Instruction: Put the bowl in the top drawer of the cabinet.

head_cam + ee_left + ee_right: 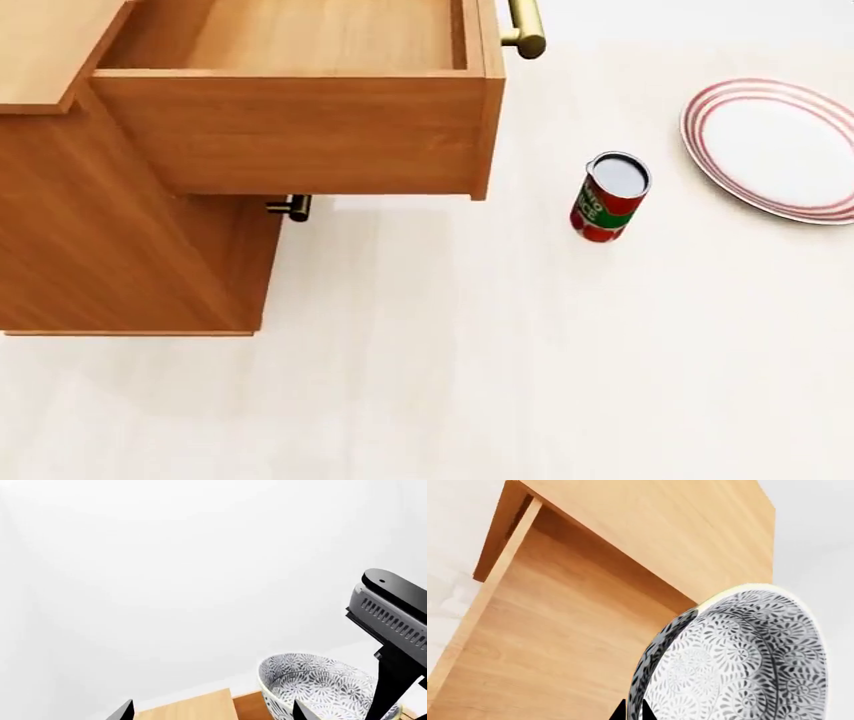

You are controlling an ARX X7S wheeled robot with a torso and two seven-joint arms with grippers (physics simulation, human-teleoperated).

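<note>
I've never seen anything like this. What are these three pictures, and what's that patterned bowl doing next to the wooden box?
It is a simulated two-armed robot. One picture looks down from its head: a wooden cabinet with its top drawer pulled open, a can and a red-ringed plate on the pale surface. The other two come from cameras near each arm's tool. The right one shows the right tool shut on the rim of the speckled bowl, beside the cabinet. The left one sees the same bowl, held by the other arm; the left tool looks open and empty.
</note>
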